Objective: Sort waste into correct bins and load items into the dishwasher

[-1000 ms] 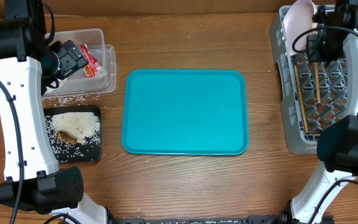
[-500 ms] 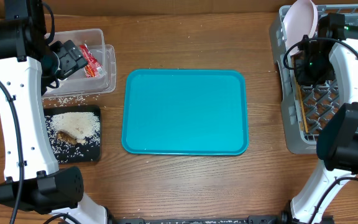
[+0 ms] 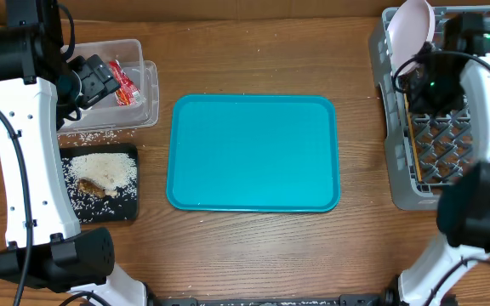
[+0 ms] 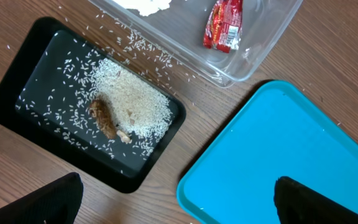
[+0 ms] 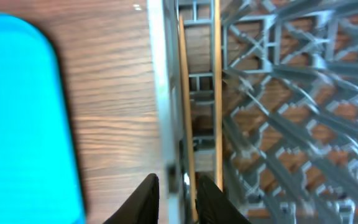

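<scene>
My right gripper (image 3: pixel 421 81) (image 5: pixel 178 199) hovers over the left edge of the grey dish rack (image 3: pixel 398 174) (image 5: pixel 278 93). Its fingers are nearly shut with a narrow gap and grip nothing I can see. The wooden chopsticks (image 3: pixel 412 140) (image 5: pixel 184 93) lie in the rack along its left wall, one running under the gap. A pale pink plate (image 3: pixel 417 24) stands upright in the rack's far corner. My left gripper (image 3: pixel 90 83) (image 4: pixel 178 202) is wide open and empty above the clear tub (image 3: pixel 147 106) (image 4: pixel 253 59), which holds a red wrapper (image 3: pixel 122 83) (image 4: pixel 224 25) and a tissue (image 4: pixel 145 5).
The black tray (image 3: pixel 119 210) (image 4: pixel 23 106) holds rice (image 3: pixel 105 166) (image 4: pixel 132 99) and a brown food piece (image 3: pixel 92 187) (image 4: pixel 104 118). Loose grains (image 3: pixel 83 136) lie on the table beside it. The teal tray (image 3: pixel 253 153) (image 4: pixel 303 155) (image 5: pixel 23 112) sits in the middle.
My right gripper has moved toward me over the rack. The two chopsticks, spread apart a second ago, now lie close together by the rack's left wall. The left arm has not moved.
</scene>
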Robot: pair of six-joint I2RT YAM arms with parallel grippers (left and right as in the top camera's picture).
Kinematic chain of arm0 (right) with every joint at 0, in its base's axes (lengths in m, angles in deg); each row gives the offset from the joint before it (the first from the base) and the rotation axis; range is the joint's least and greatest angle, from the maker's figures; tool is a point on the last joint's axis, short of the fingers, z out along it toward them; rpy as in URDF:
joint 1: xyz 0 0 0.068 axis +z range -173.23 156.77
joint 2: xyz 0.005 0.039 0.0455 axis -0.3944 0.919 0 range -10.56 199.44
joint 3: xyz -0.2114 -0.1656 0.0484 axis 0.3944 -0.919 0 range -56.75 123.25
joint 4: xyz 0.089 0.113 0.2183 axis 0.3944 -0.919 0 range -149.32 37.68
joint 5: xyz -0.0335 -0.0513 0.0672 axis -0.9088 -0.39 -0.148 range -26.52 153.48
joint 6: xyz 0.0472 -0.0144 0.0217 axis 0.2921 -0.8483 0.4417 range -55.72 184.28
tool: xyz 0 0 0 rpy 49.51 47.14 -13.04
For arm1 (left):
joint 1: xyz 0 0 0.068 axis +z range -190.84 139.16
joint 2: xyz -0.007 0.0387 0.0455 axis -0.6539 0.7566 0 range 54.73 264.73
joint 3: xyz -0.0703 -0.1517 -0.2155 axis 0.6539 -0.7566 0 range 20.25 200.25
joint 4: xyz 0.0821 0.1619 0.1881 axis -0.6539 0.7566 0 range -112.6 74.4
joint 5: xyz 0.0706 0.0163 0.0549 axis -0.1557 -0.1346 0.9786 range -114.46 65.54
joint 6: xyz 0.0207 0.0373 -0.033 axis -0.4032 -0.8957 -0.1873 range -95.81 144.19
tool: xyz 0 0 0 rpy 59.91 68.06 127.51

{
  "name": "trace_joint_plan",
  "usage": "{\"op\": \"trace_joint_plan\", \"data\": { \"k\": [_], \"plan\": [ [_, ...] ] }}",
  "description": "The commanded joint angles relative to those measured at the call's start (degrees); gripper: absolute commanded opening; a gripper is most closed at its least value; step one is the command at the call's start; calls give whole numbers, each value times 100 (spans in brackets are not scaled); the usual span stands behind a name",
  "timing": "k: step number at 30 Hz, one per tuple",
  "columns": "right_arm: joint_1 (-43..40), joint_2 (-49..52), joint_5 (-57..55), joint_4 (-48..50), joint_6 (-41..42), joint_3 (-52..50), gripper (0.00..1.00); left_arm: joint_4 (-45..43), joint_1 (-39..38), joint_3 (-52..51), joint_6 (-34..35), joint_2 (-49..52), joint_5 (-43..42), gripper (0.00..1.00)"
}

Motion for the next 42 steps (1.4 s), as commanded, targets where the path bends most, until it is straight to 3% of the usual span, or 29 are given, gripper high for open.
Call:
{"op": "trace_joint_plan", "data": {
  "k": [1,4,7,10,11,17,27,42],
  "plan": [
    [0,-1191,378,-160,743,291,23,7,-13,44,52,48,50,100],
    [0,-1742,1054,-407,765,291,24,7,-13,44,52,48,50,100],
    [0,-2175,1405,-824,763,289,32,7,-13,44,52,48,50,100],
    [0,-2608,1414,-1451,763,221,73,7,-13,44,52,48,50,100],
    [0,-2837,1493,-1556,763,94,100,7,-13,44,52,48,50,100],
    [0,-3781,2133,-1351,717,-817,100,7,-13,44,52,48,50,100],
    [0,-5405,2855,-114,726,-3110,100,7,-13,44,52,48,50,100],
    [0,-5053,2841,-160,713,-3386,100,7,-13,44,52,48,50,100]
  ]
}}
